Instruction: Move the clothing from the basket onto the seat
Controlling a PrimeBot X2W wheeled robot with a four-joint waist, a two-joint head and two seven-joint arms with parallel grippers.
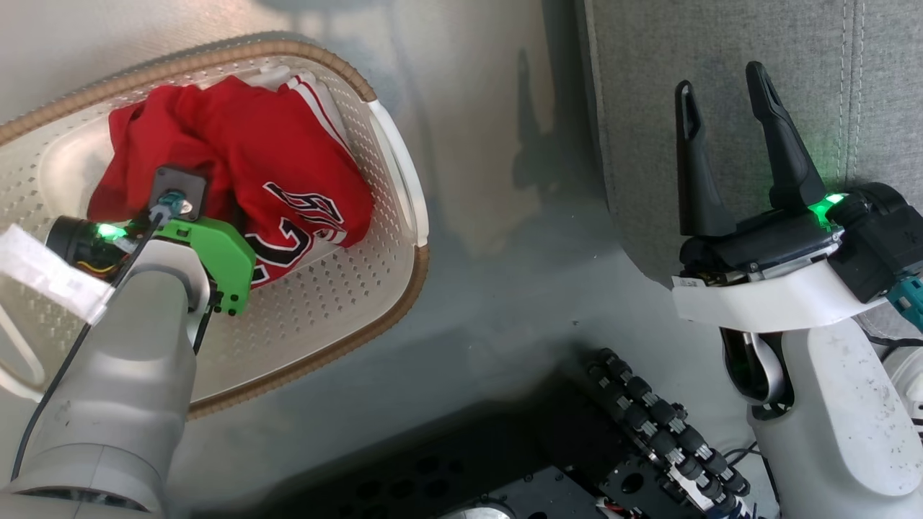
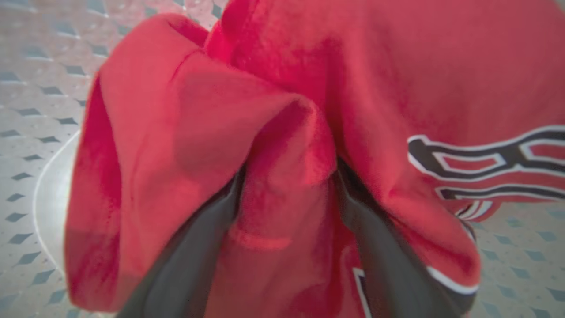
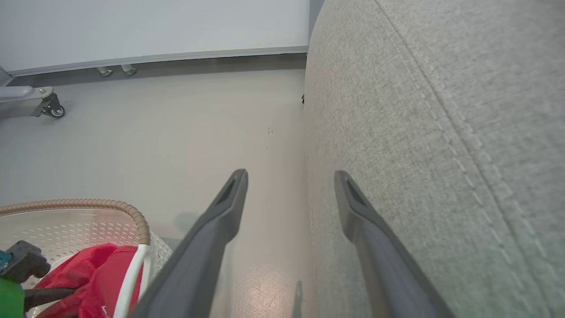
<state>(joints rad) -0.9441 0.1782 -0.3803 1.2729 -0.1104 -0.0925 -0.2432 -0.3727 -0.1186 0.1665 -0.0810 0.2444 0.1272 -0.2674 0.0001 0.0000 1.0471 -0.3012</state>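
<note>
Because the clothing (image 1: 288, 158) is one soft red heap lying in the basket (image 1: 339, 310), the L claw (image 2: 290, 172) is pushed down into it w/ fingers spread wide either side of a raised fold, so closing would pinch cloth. Prob. nothing is gripped yet, tho the blurred close view leaves that unsure. R claw (image 1: 721, 78) hangs wide open & empty beside the seat (image 1: 634, 108) edge, well apart from the basket, likely to leave the L arm room.

Dark, white-edged lettering (image 1: 299, 203) on the red jersey (image 1: 281, 155) is too crumpled to read.
</note>
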